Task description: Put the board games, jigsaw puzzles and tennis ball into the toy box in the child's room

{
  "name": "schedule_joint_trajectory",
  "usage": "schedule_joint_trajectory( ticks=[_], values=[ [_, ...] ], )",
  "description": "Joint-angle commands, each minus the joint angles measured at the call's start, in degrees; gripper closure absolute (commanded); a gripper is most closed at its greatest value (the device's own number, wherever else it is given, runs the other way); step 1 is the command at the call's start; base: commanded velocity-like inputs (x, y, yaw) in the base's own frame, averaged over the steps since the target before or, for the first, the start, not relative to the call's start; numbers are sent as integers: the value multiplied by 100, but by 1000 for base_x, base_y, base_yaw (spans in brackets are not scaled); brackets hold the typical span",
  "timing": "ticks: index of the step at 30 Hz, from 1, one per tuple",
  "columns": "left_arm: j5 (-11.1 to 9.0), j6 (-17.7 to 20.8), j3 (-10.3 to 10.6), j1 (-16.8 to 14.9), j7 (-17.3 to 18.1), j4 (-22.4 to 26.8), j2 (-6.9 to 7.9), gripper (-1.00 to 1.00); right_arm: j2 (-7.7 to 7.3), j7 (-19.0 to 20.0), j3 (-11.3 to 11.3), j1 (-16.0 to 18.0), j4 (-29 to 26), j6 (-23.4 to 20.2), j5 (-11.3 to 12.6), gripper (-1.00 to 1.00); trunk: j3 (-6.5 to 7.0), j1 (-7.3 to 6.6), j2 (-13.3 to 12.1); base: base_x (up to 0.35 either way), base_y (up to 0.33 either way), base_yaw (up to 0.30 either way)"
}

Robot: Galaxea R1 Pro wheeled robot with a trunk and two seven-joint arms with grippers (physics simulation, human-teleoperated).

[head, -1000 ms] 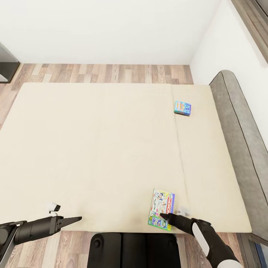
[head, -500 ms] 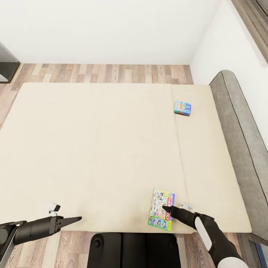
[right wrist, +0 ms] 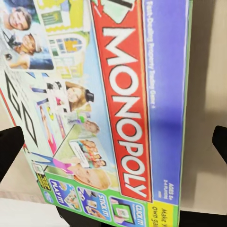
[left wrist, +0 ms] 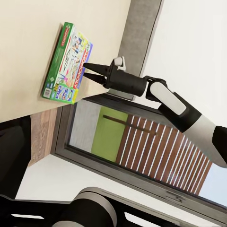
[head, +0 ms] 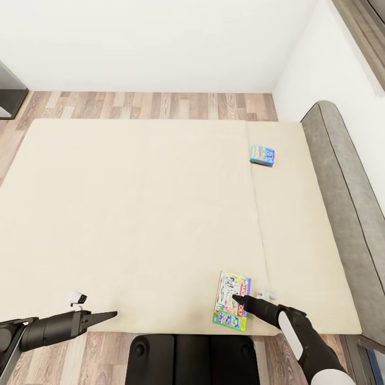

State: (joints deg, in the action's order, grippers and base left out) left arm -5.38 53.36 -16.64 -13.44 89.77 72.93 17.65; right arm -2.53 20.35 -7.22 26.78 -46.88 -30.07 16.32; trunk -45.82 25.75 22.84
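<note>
The beige bed (head: 133, 214) fills the room between wood floor (head: 155, 105) and white walls. The white-and-green board game (head: 231, 300) lies at 5 o'clock on the bed, with the right gripper (head: 239, 301) over it and its jaws spread. The left gripper (head: 109, 314) has its jaws spread open.

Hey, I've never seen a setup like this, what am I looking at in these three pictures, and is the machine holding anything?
This is a simulated two-armed robot beside a wide beige bed. The big picture looks down from its head; the other two come from cameras near each gripper.

Two printed card boxes lie on the mattress: a white-and-green Monopoly board game near the robot's edge, and a smaller blue game box farther away, near the grey headboard.

The right gripper is over the Monopoly box, with a dark finger at each side of the right wrist picture, so it looks open. The left gripper points out over the bed's near edge, away from both boxes. I see nothing held.
</note>
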Motion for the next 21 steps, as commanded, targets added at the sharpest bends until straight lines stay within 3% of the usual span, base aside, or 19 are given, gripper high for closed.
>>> schedule_joint_trajectory(
  ticks=[1,21],
  values=[
    [3,61,1,-1,23,2,1,-100,3,13,-13,1,-5,-31,22,-100,-6,3,9,0,0,0],
    [10,59,-6,-1,23,2,-2,-100,0,64,-25,2,-250,12,78,-100,-6,3,9,0,0,0]
  ],
)
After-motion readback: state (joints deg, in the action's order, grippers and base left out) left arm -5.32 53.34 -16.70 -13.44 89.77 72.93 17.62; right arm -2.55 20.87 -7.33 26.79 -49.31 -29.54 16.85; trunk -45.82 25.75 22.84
